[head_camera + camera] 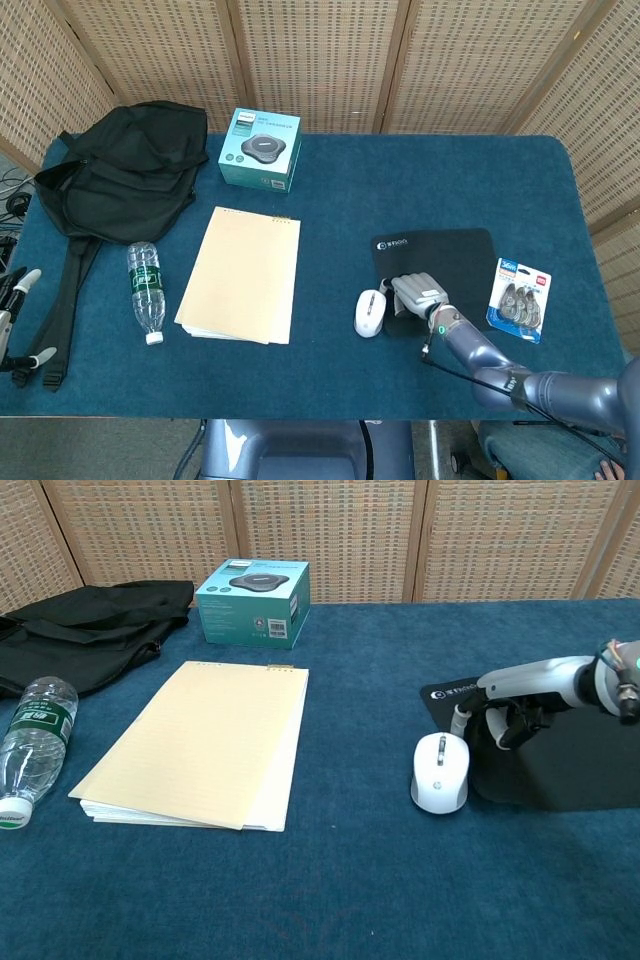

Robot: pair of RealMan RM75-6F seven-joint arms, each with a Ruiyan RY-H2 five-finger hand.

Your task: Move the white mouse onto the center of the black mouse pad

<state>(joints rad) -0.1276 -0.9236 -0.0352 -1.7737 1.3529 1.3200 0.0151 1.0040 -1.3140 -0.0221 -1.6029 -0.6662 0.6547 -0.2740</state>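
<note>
The small white computer mouse (439, 771) sits on the blue-covered worktop (330, 200), just off the left edge of the flat black mouse pad (440, 262), so the main job is not yet done. The mouse looks to be right at the pad's border, perhaps touching it; the pad's center is bare.

The right robot hand (418, 294) hangs over the pad's left-front part, right beside the mouse. In the chest view a fingertip (458, 723) comes down just behind the mouse's far right side; whether it touches is hard to say. The fingers are partly curled and apart, and they grip nothing. My read: this is the approach to the grasp, with the lift or slide rightward onto the pad's middle left to do.

The left robot hand (18, 300) shows at the far left edge of the head view, well apart from the action, and its state is unclear.

As for containers: a teal cardboard box (261, 149) stands shut at the back, a clear plastic bottle (146, 291) lies on its side capped, and a black fabric bag (125, 170) is slumped at back left, contents hidden.
</note>
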